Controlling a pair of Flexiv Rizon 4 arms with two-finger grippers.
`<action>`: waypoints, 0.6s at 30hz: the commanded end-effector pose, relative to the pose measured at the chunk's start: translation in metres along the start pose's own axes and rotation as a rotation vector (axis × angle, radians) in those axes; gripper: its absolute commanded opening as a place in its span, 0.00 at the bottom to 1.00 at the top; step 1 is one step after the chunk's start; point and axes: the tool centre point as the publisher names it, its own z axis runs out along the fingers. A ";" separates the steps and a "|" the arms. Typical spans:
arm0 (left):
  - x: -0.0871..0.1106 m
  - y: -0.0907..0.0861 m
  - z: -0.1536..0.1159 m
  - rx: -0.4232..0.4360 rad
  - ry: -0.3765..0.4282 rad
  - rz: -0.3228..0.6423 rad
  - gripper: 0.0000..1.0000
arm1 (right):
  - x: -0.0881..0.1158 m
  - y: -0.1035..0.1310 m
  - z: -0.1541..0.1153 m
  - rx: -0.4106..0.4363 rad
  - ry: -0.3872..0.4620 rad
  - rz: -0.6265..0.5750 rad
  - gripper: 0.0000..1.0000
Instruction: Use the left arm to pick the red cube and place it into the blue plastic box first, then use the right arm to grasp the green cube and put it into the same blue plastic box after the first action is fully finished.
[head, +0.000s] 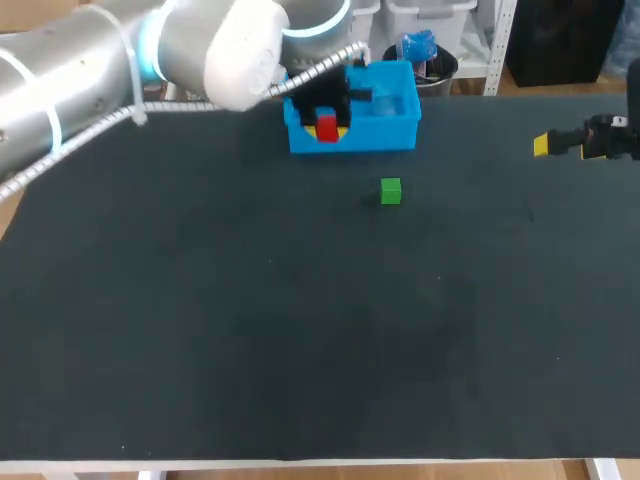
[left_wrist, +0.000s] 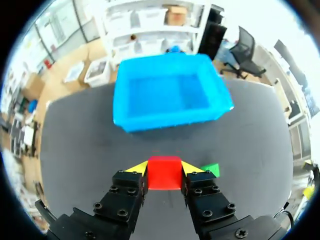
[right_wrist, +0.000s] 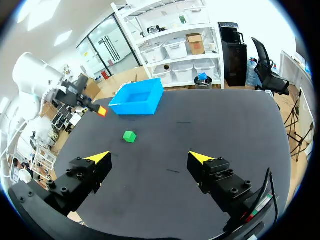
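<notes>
Left pincer (left_wrist: 165, 167) tight on red cube (left_wrist: 164, 176) (right pincer (right_wrist: 150, 158) wide apart), blue box (left_wrist: 170, 118) just ahead

Robotics lab — left arm (head: 90, 70), right arm (head: 610, 140) over black-matted work table (head: 250, 340).

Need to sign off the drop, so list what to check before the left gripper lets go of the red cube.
1. Red cube clamped between both fingers of the left gripper: ok.
2. Cube over the box opening: not ok. In the left wrist view the box lies ahead of the gripper, with table beneath the cube.
3. Box upright, opening facing up: ok.
4. Green cube on the table, apart from the box: ok.
5. Right gripper open and holding nothing, far from the box: ok.
</notes>
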 end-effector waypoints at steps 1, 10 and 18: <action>0.005 0.016 -0.020 0.074 -0.078 0.058 0.00 | 0.000 0.000 0.000 0.001 0.001 0.000 1.00; 0.002 0.027 -0.028 0.205 -0.246 0.196 0.00 | 0.000 0.000 0.000 0.001 0.001 0.000 1.00; -0.004 0.026 -0.037 0.241 -0.331 0.276 0.00 | 0.000 0.000 0.000 0.001 0.001 0.000 1.00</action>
